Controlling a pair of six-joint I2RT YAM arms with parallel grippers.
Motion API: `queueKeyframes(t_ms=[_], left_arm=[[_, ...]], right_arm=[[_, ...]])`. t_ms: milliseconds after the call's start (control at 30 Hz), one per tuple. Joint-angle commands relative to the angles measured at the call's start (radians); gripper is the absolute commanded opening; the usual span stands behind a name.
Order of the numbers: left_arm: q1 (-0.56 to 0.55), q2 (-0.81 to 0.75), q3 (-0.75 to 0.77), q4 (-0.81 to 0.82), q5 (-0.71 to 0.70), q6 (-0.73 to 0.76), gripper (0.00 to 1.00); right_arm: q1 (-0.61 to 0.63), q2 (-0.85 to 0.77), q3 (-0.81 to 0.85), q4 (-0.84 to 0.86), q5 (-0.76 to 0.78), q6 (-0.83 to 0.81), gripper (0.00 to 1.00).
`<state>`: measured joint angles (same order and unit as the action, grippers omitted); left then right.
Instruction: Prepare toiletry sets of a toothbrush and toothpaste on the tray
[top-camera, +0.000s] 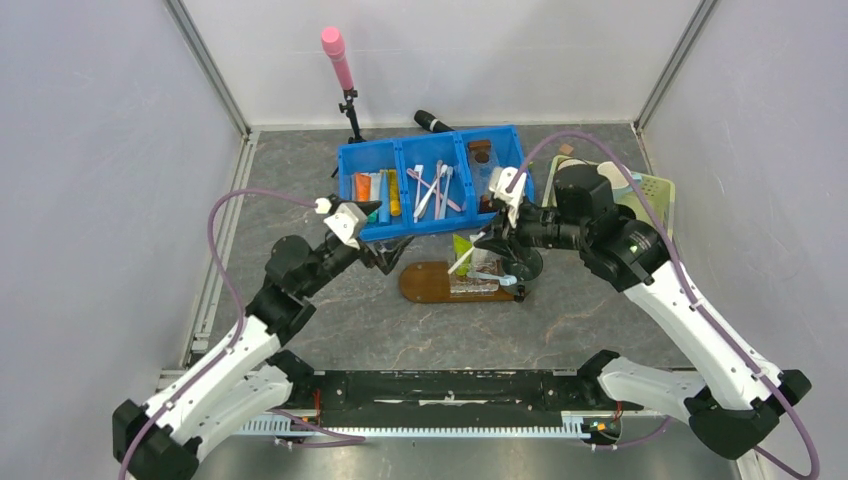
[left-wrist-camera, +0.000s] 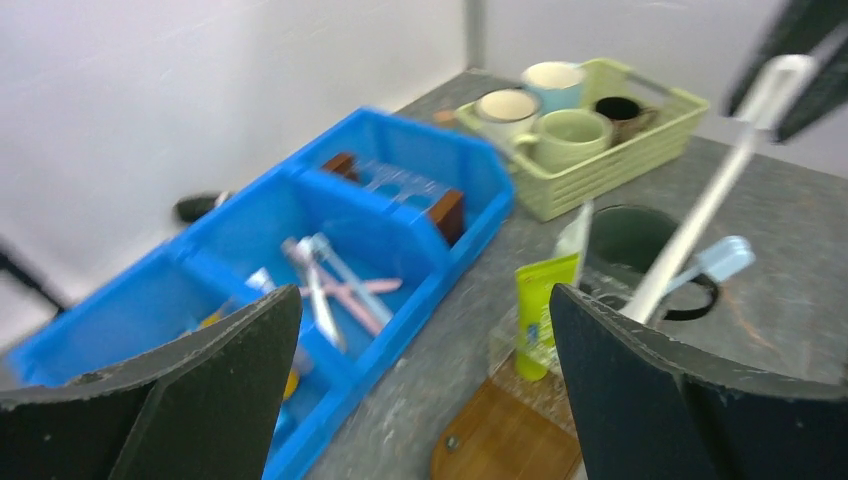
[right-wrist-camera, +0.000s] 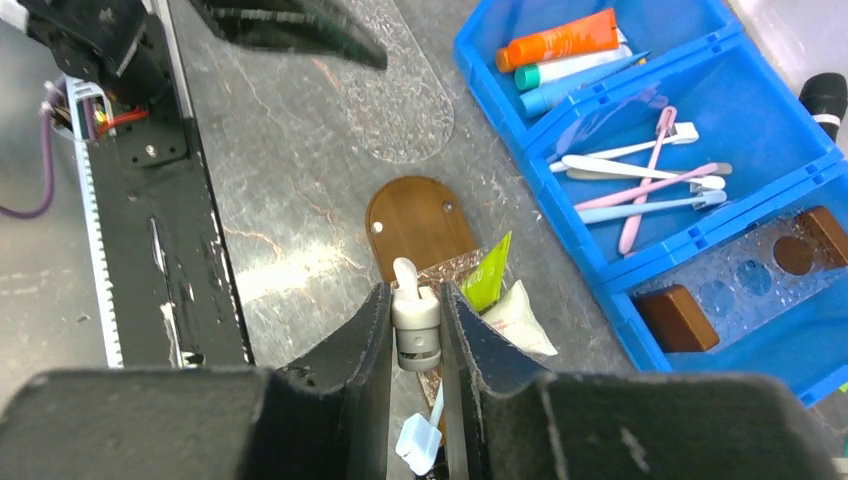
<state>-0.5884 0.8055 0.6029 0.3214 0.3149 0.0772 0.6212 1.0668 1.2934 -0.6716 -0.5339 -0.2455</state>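
One toothbrush (right-wrist-camera: 415, 325) gripped inside right end effector (right-wrist-camera: 415, 293).

The grey marbled table (top-camera: 330, 320) carries a blue bin (top-camera: 420, 229) toward the middle of its far edge, with a pale green basket (top-camera: 660, 195) near the far right corner. A dark wooden tray (top-camera: 422, 282) lies mid-table just nearward of the bin, and a small black stand (top-camera: 352, 125) rises by the far edge.

Brown tray (right-wrist-camera: 415, 215), green toothpaste (right-wrist-camera: 488, 275), blue bin (right-wrist-camera: 770, 120)

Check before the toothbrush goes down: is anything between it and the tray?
Yes, a clear holder with the toothpaste in it. The right end effector holds the toothbrush over the tray, where the holder and toothpaste already stand.
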Motion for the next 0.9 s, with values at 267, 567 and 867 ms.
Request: queueKeyframes(t_ms=[267, 567, 867], left_arm=[[0.002, -0.334, -0.184, -0.235, -0.676, -0.026, 1.0], [0.002, -0.359, -0.265, -0.163, -0.806, 0.079, 1.0], [0.002, -0.305, -0.247, -0.162, -0.794, 0.095, 1.0]], right_arm=[[0.038, -0.099, -0.086, 0.041, 0.063, -0.1, 0.0], [0.068, -0.115, -0.136, 0.041, 0.145, -0.13, 0.0], [0.113, -0.098, -0.156, 0.038, 0.208, -0.141, 0.0]])
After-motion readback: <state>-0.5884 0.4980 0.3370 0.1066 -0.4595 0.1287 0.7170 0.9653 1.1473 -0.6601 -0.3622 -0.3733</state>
